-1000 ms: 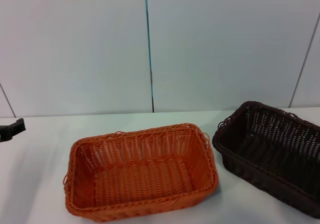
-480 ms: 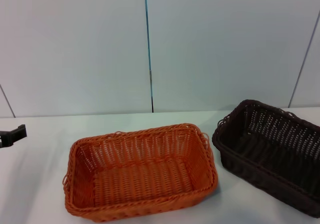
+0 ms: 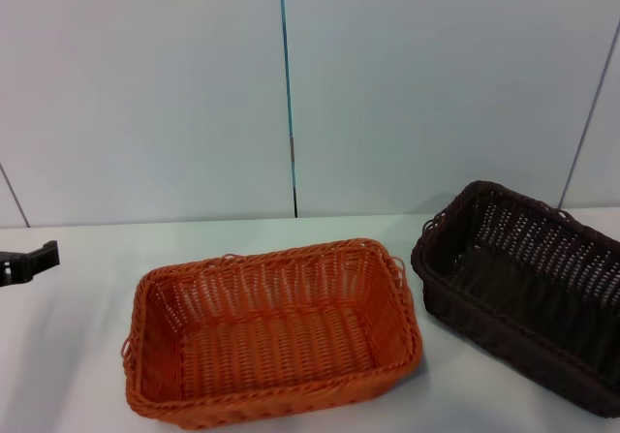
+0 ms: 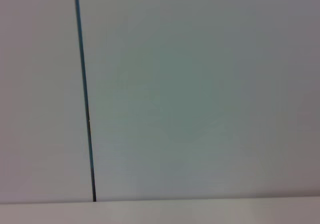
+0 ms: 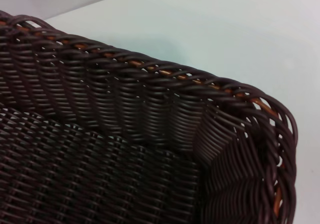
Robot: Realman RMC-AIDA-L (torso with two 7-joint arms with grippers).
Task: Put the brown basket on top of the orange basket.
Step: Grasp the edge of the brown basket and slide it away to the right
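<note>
Orange basket, woven wicker, sits empty on the white bench, right of the left hand, whose grip I cannot tell. Brown basket, braided-rimmed and empty, lies further right, tilted.

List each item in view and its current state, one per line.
Bright orange rectangular woven wicker basket: upright on the table, empty.
Dark brown rectangular woven wicker basket: beside the orange one, apart, empty, not stacked.
Left claw: at the table's left edge, touching neither basket.
White table: bears the orange basket.
</note>
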